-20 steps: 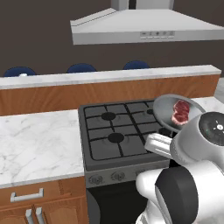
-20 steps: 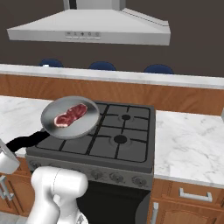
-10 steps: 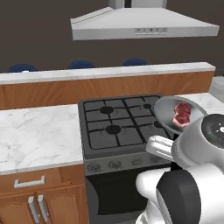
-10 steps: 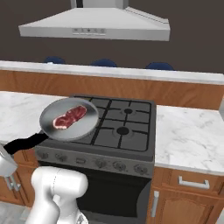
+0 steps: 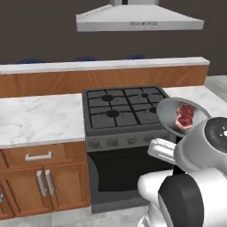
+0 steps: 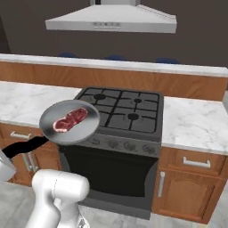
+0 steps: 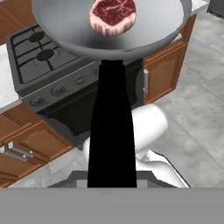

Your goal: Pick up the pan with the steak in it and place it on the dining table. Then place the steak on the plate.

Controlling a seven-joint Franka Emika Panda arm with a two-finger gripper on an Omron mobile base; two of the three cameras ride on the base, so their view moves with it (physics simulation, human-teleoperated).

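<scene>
Fingers are clamped tight on the handle (image 7: 111, 127) with the pan (image 6: 70, 122) in the air off the stove's (image 6: 122, 109) 7 o'clock corner, so any tilt or jerk on the drive probably slides the loose steak (image 6: 70, 119) right out.

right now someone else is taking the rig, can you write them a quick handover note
Gripper: fingers shut on the black handle of the pan, carrying it in the air in front of the stove, clear of the burners.
Steak: lying in the pan.
Dining table: the marble top behind the stove, with blue stools beyond it. I can't see the plate from here.
Done: pan with steak picked up off the stove.
Left: carry the pan to the dining table and set it down, then move the steak onto the plate.
</scene>
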